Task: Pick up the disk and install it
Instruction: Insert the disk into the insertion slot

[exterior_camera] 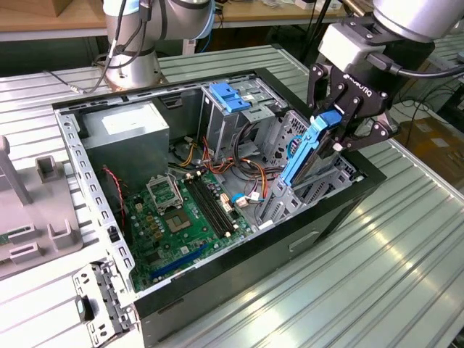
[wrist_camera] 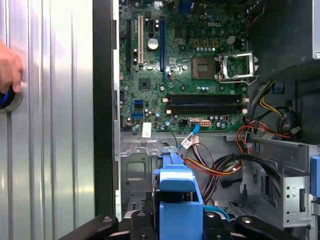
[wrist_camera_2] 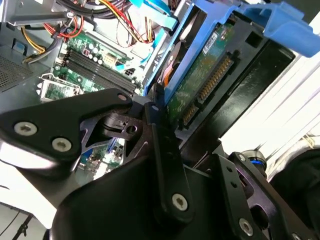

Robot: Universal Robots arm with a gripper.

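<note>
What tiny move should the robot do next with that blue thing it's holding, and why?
Probably ease it a little deeper. The gripper has its fingers shut on the disk, which stands tilted with its low end already in the metal bay of the computer case, while its top end sticks out above.

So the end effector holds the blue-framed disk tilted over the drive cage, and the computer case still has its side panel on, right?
Not quite. The end effector does hold the long blue-framed hard disk tilted over the grey metal drive cage, but the black computer case is open: the exterior view shows its green motherboard exposed.
</note>
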